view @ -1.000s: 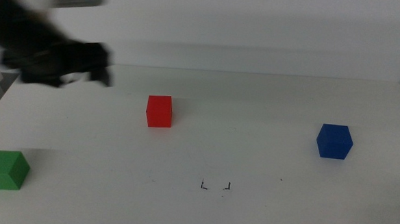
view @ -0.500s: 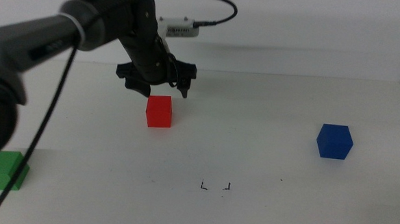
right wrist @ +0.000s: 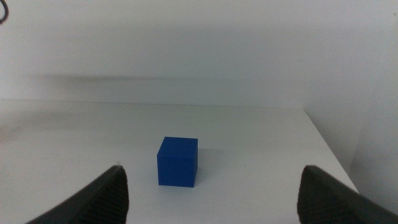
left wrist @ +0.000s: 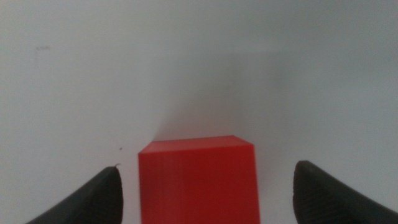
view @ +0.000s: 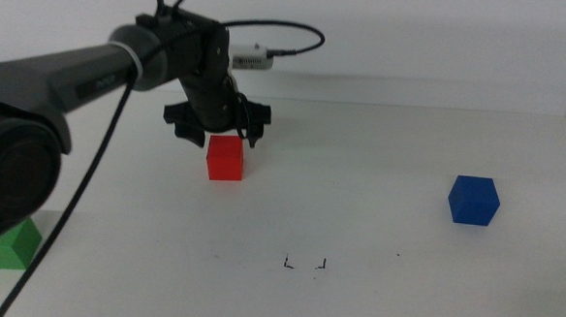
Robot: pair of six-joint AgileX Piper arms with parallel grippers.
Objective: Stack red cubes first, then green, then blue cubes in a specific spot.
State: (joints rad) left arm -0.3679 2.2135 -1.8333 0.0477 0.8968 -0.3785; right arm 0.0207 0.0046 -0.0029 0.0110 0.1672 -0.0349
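The red cube (view: 225, 157) sits on the white table, left of centre. My left gripper (view: 218, 131) hangs open just above and behind it, one jaw on each side. In the left wrist view the red cube (left wrist: 196, 180) lies between the wide-open jaws of the left gripper (left wrist: 208, 167), untouched. The green cube (view: 7, 244) is at the near left, partly hidden by the left arm. The blue cube (view: 473, 200) is at the right. The corner-bracket spot (view: 305, 264) is bare. My right gripper (right wrist: 211, 171) is open, back from the blue cube (right wrist: 178, 161), outside the middle view.
The left arm and its black cable (view: 99, 159) sweep across the table's left side. A tiny black speck (view: 399, 254) lies right of the spot. The table's far edge (view: 412, 108) meets a white wall.
My left gripper has swung in from the far left to the red cube and come down over it, still open. The cubes have not moved.
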